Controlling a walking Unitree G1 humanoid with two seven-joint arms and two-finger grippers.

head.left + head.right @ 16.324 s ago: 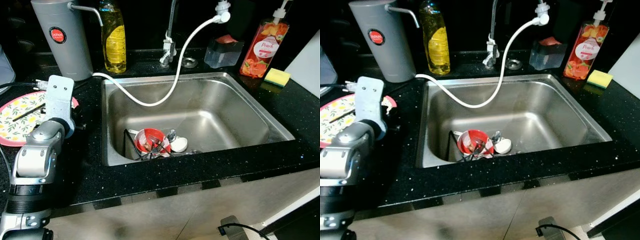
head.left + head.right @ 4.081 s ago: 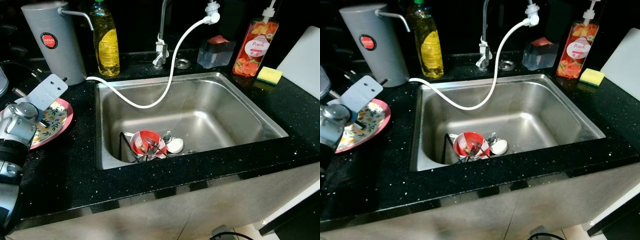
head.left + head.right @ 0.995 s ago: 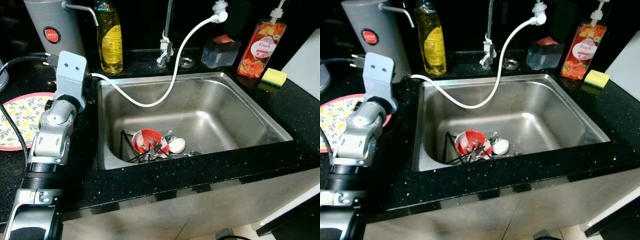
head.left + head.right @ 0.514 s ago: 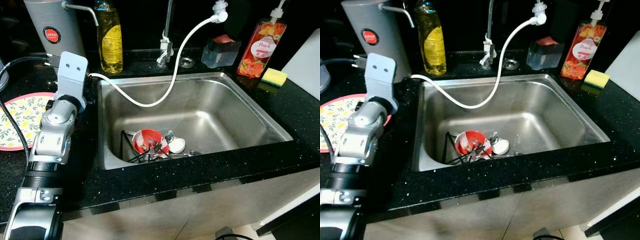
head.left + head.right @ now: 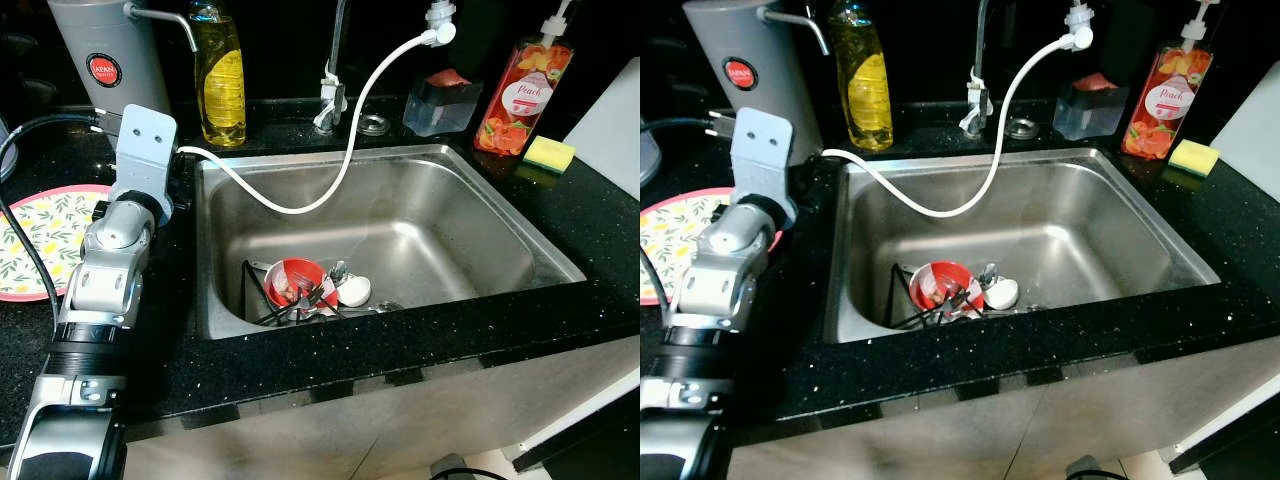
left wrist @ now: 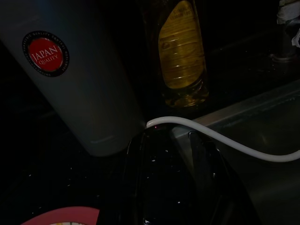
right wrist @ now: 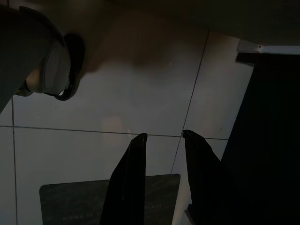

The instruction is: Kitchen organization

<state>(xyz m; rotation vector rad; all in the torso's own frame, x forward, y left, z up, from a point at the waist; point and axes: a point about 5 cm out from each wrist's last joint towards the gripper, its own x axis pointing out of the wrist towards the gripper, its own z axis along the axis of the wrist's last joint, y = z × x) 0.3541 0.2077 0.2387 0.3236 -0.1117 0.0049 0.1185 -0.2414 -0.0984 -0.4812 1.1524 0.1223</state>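
A pink-rimmed floral plate [image 5: 35, 240] lies flat on the black counter at the far left. My left arm [image 5: 120, 230] reaches over the counter between the plate and the sink [image 5: 480, 200]. The left gripper [image 6: 168, 136] is open and holds nothing; it hovers by the sink's back-left corner and points at the grey dispenser [image 6: 70, 70] and the yellow soap bottle [image 6: 180, 47], with the white hose [image 6: 225, 140] just ahead of its fingertips. In the sink's near-left corner sit a red bowl [image 5: 295, 280], a small white dish [image 5: 353, 291] and some cutlery. My right gripper [image 7: 164, 135] hangs open over the tiled floor.
A tap [image 5: 330, 95] stands behind the sink, with a clear soap holder [image 5: 445, 100], a peach soap bottle [image 5: 515, 95] and a yellow sponge [image 5: 550, 153] to its right. A white board [image 5: 615, 125] leans at the far right. A black cable [image 5: 30, 260] crosses the plate.
Since four seconds ago my left arm has risen a little and shifted slightly. Over the last second it has barely moved.
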